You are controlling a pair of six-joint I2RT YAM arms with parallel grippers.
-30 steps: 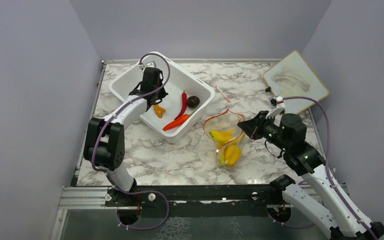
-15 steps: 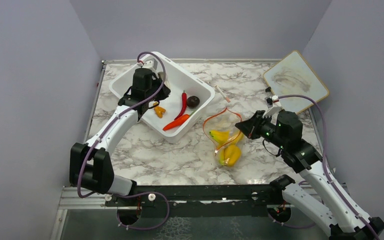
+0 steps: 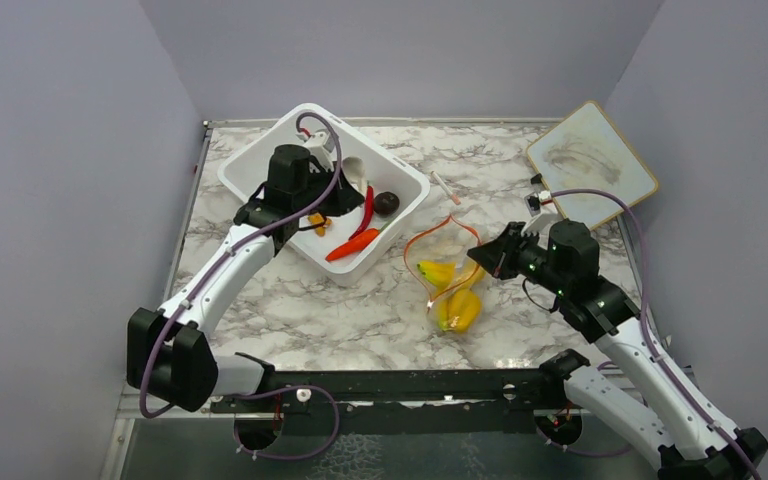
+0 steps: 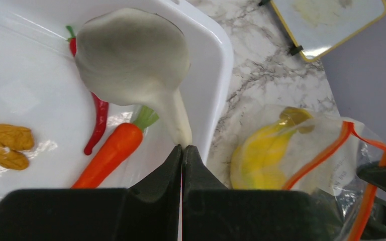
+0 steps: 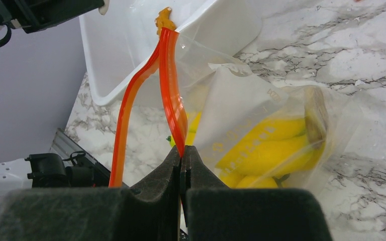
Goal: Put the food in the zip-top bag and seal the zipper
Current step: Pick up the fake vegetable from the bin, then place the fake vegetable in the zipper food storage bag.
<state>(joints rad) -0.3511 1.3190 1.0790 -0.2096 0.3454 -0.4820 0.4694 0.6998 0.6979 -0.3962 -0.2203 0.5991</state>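
Observation:
My left gripper [image 3: 346, 190] [image 4: 182, 148] is shut on the thin stem of a white garlic-shaped toy [image 4: 130, 55] [image 3: 353, 169], held above the white tub [image 3: 260, 165]. In the tub lie a red chili [image 3: 366, 208] [image 4: 99, 120], an orange carrot [image 3: 352, 244] [image 4: 111, 153], a dark brown fruit [image 3: 386, 203] and orange bits [image 3: 318, 222] [image 4: 5, 145]. My right gripper [image 3: 477, 255] [image 5: 182, 150] is shut on the red-orange zipper [image 5: 168, 75] of the clear zip-top bag [image 3: 450, 275] [image 5: 261, 100], holding its mouth open. A banana [image 3: 440, 271] [image 4: 261, 155] and yellow pepper [image 3: 463, 310] lie inside.
A wood-framed whiteboard [image 3: 590, 160] leans at the back right. A small white-and-red stick [image 3: 445, 187] lies on the marble between tub and whiteboard. The tub's right wall [image 4: 216, 65] stands between my left gripper and the bag.
My left gripper has moved right across the tub and now holds the white toy above the chili. My right gripper has shifted slightly left, still holding the bag's rim.

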